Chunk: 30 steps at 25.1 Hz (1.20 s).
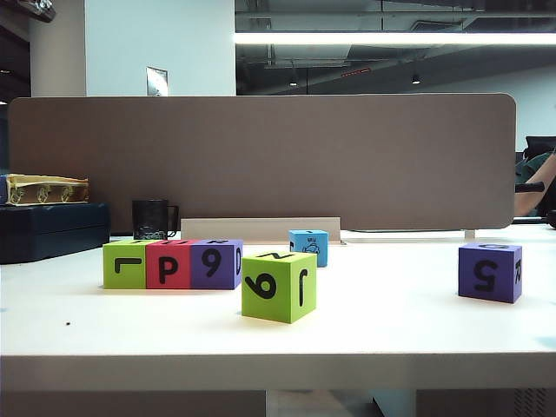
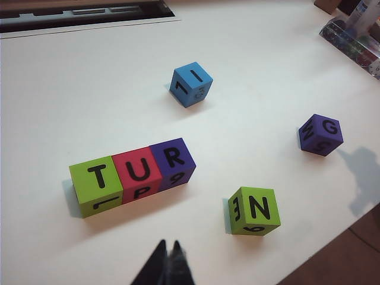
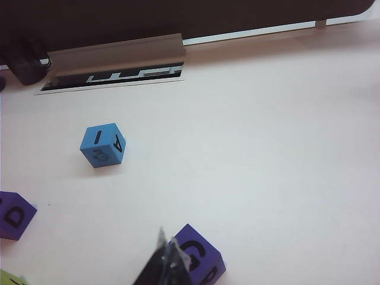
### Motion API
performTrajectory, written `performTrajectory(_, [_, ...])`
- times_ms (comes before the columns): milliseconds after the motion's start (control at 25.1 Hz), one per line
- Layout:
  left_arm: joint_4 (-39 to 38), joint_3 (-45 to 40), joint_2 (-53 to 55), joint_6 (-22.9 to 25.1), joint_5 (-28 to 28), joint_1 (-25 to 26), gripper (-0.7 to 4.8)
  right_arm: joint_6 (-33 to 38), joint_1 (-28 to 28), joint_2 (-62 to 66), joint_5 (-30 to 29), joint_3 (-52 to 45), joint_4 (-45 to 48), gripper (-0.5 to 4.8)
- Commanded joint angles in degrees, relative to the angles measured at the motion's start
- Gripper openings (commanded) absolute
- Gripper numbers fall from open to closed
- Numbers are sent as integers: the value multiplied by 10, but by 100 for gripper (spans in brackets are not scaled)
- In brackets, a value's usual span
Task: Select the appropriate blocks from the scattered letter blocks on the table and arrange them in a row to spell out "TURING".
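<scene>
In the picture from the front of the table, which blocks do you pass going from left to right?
Lime green block → red block → purple block, those three touching in a row → second lime green block, nearer the front → light blue block, farther back → second purple block, off alone.

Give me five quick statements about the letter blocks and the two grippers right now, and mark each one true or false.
1. Three blocks, T, U and R, sit side by side in a row. True.
2. The light blue block touches that row. False: it stands apart, behind it.
3. The lime green N block is in the row. False: it sits alone.
4. The left gripper is shut and holds nothing. True.
5. The right gripper hovers by the blue block. False: it is beside the purple G block.
</scene>
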Motion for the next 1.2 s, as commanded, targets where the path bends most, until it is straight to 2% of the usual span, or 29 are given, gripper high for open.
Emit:
performTrajectory(40, [7,4,0,1,1,0,-6,-9,0,19,-15,17,14,-1])
performTrajectory(239, [11,4,2,1,1,0,-6,-9,2,45,-23,31,15,-1])
performTrajectory(757, [18,4,2,1,0,0,-6,-9,87,148,-28,34,103,-1])
performTrajectory(1195, [18,4,2,0,-2,0,-6,-9,101,237,-30,111,85,-1])
